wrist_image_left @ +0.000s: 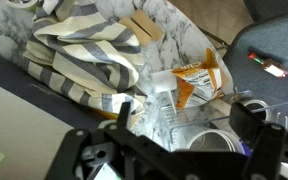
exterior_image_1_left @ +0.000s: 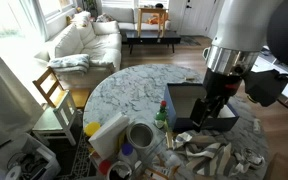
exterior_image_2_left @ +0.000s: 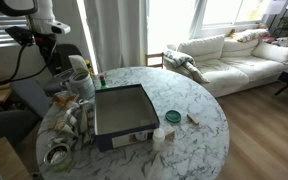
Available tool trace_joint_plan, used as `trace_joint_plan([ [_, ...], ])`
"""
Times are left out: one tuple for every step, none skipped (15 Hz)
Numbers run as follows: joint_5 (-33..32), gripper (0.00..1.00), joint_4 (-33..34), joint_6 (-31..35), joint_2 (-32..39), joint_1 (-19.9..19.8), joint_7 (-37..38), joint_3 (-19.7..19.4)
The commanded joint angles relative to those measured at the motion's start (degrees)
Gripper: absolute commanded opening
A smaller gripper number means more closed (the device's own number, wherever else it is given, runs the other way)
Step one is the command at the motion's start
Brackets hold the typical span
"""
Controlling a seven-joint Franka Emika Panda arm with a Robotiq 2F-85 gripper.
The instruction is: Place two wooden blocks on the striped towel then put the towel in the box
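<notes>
Hovering with the gripper (wrist_image_left: pixel 169 140) spread wide, gripping nothing. Got the striped towel (wrist_image_left: pixel 74 60) crumpled at the tabletop edge nearest the robot, right beside the box (exterior_image_2_left: pixel 124 108), with 2 wooden blocks (wrist_image_left: pixel 144 28) on bare marble just past it. Risky from here: could easily pinch a towel fold instead of a block, or knock the clear plastic thing (wrist_image_left: pixel 164 100) and orange packet (wrist_image_left: pixel 199 80) crowding that edge.

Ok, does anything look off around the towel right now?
Yes. The towel is bunched in a heap by the box, not spread flat, and 2 blocks lie beside it, not on it.
</notes>
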Motion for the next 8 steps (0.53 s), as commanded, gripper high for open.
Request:
trace_joint_plan([
  [-0.04, 1.00, 0.08, -0.10, 0.01, 0.06, 0.01, -0.08],
  [-0.04, 1.00, 0.08, -0.10, 0.01, 0.06, 0.01, -0.08],
  [-0.04, 1.00, 0.08, -0.10, 0.01, 0.06, 0.01, -0.08],
  [-0.04, 1.00, 0.08, -0.10, 0.01, 0.06, 0.01, -0.08],
  [-0.04, 1.00, 0.08, -0.10, 0.01, 0.06, 0.01, -0.08],
  [-0.04, 1.00, 0.08, -0.10, 0.01, 0.06, 0.01, -0.08],
  [-0.68, 1.00, -1.18, 0.44, -0.31, -0.27, 1.95, 0.26],
  [1.90, 1.00, -3.07, 0.82, -0.65, 0.23, 0.77, -0.28],
])
